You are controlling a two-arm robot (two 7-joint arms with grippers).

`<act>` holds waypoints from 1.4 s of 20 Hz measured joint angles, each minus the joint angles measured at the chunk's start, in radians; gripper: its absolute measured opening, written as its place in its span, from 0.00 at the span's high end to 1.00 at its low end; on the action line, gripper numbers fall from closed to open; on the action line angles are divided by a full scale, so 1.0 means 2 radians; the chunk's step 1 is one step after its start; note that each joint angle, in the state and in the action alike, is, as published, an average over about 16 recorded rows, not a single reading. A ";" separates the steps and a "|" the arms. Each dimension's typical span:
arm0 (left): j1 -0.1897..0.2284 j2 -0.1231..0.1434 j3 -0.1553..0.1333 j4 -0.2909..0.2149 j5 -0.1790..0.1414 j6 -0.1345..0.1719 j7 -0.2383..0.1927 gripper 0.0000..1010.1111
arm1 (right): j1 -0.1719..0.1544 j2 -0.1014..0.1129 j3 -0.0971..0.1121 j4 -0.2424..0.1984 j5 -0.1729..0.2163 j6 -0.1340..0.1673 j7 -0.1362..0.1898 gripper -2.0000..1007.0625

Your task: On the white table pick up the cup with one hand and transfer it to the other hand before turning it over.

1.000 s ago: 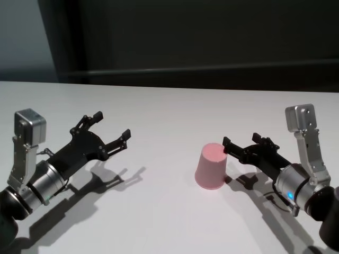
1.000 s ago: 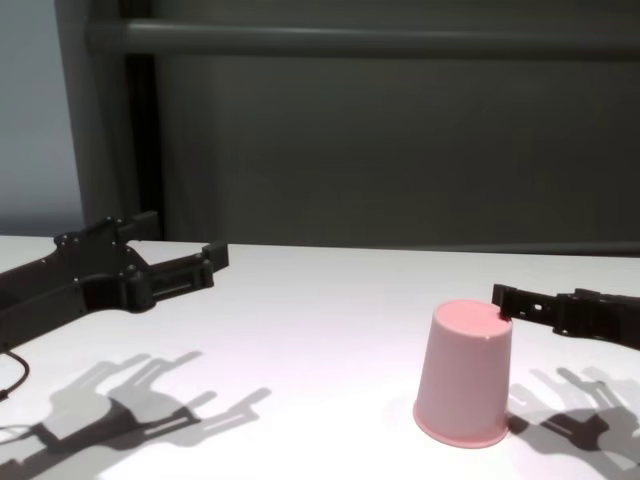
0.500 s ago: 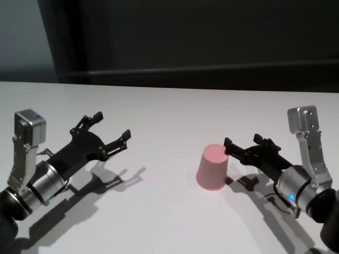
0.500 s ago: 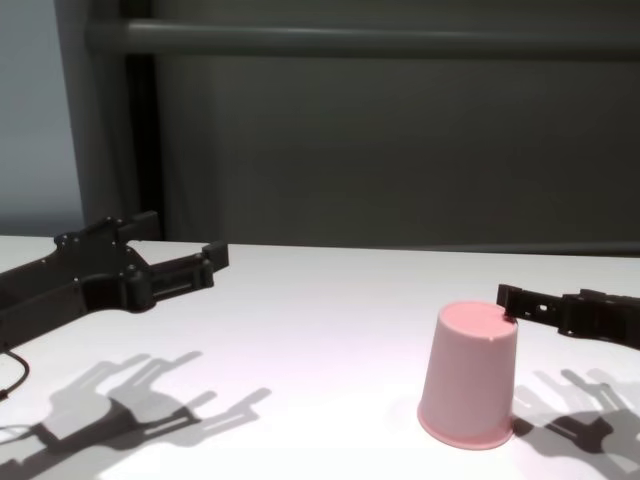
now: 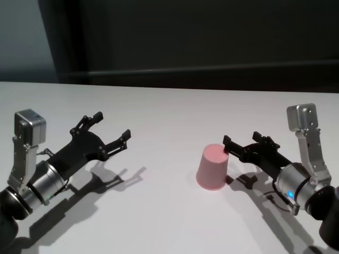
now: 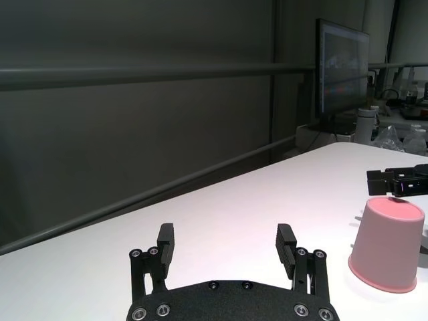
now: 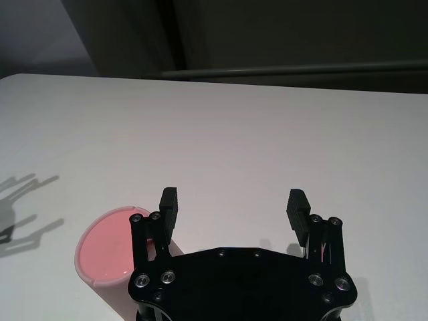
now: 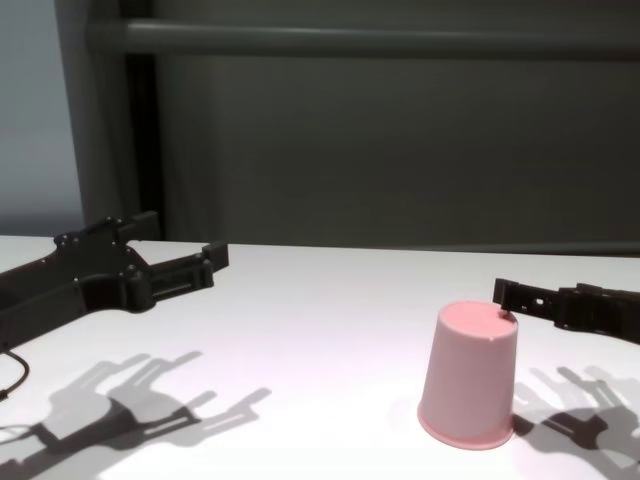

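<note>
Since a second ago almost nothing has shifted: the cup (image 5: 213, 166) has slid a touch toward the right of the head frame, and my right tool (image 5: 242, 144) has stayed level with its upturned base.

My right tool sits at the right of the head frame, released, its two black fingers spread wide. In the right wrist view one finger (image 7: 167, 206) lies against the rim of the cup's flat base, while the other finger stands well clear over bare worktop. The cup is not between them; it is off to one side of the tool, touching or very nearly touching that one finger. In the chest view the same fingertip reaches the top edge of the cup at the lower right of the frame.

My left tool (image 5: 110, 128) hovers at the left of the head frame, also released, fingers apart and holding nothing. It is well apart from the cup. Its shadow falls on the worktop just below it.

The cup stands upside down on the white worktop (image 5: 169, 111), wide mouth down, narrow base up, at the lower right of centre in the head frame. It is pale pink, smooth and without a handle.

Behind the worktop runs a dark wall (image 5: 190, 37) with a horizontal rail.
</note>
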 joint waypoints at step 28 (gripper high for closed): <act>0.000 0.000 0.000 0.000 0.000 0.000 0.000 0.01 | 0.001 0.001 -0.001 0.000 0.000 0.000 -0.001 0.00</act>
